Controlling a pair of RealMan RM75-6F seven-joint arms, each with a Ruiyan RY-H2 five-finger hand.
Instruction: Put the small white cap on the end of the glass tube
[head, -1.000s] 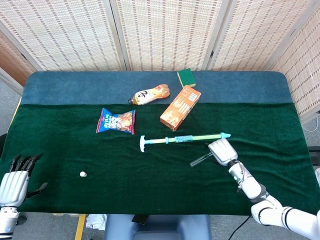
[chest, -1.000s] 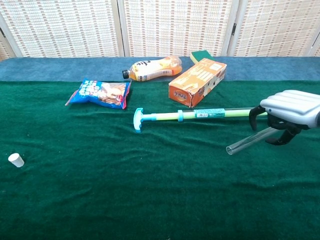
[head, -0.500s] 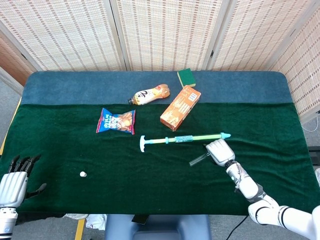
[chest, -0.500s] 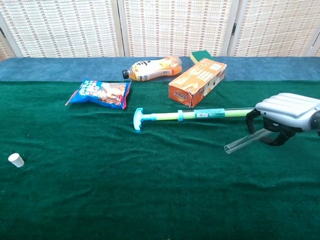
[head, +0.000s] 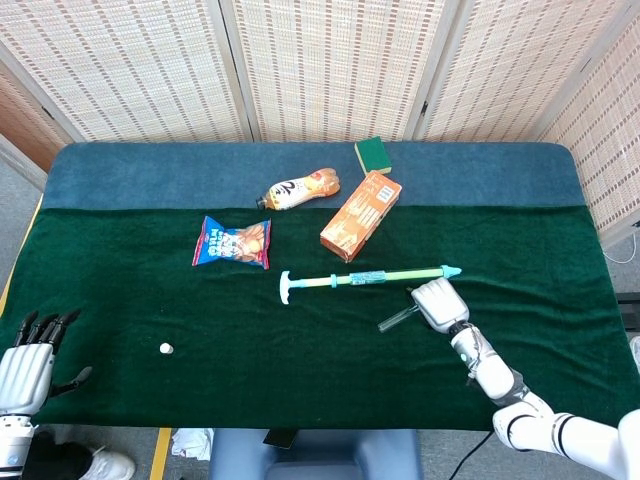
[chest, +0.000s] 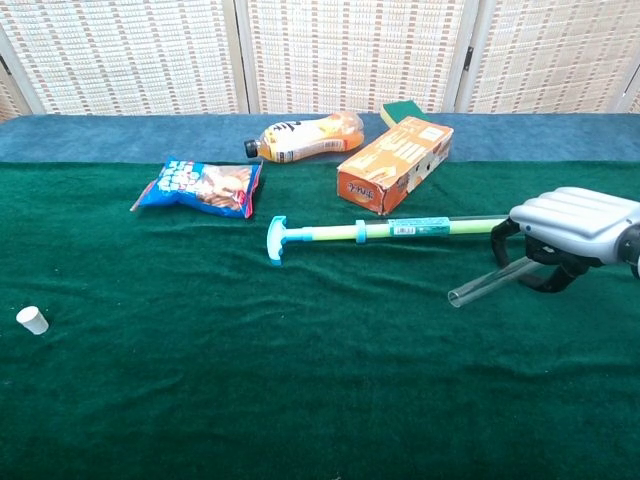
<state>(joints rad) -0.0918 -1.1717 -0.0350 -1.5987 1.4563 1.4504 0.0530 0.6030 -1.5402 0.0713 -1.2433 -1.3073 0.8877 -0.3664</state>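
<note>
Gripping the glass tube (chest: 490, 282) in our right hand (chest: 570, 228) above the green cloth (chest: 300, 380), we kept our left hand (head: 28, 365) spread, empty, near the white cap (chest: 32, 320).

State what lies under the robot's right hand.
Under the right hand lies a clear glass tube, open end poking out leftward. Its other end is covered by the fingers.
</note>
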